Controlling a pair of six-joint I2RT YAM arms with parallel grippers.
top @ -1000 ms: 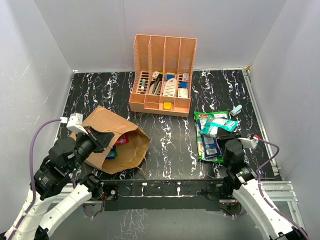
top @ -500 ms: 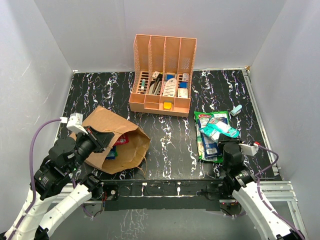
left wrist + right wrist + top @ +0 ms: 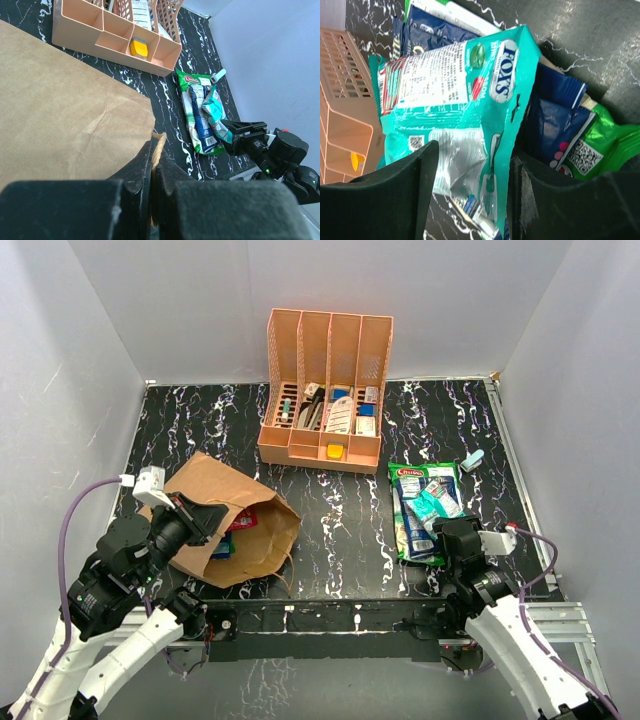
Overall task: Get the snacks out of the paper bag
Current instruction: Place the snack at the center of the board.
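Observation:
The brown paper bag (image 3: 200,482) lies on its side at the left, mouth toward the middle, with a red packet (image 3: 243,520) and a blue packet (image 3: 222,545) showing inside. My left gripper (image 3: 205,515) is shut on the bag's cord handle (image 3: 159,145). The snacks taken out lie in a pile at the right: a green packet (image 3: 413,474), a teal packet (image 3: 433,502) and a blue one (image 3: 420,532). My right gripper (image 3: 452,530) is open just over the pile's near end. The teal packet (image 3: 450,85) lies between and beyond its fingers (image 3: 415,190).
The orange slotted organiser (image 3: 325,350) with stationery stands at the back centre. A small teal item (image 3: 472,460) lies right of the pile. White walls close in the left, back and right sides. A metal rail (image 3: 545,612) runs along the near right edge.
The right gripper has come down toward the near end of the pile. The teal packet has turned and settled lengthwise on the other packets. The left arm and bag have not moved.

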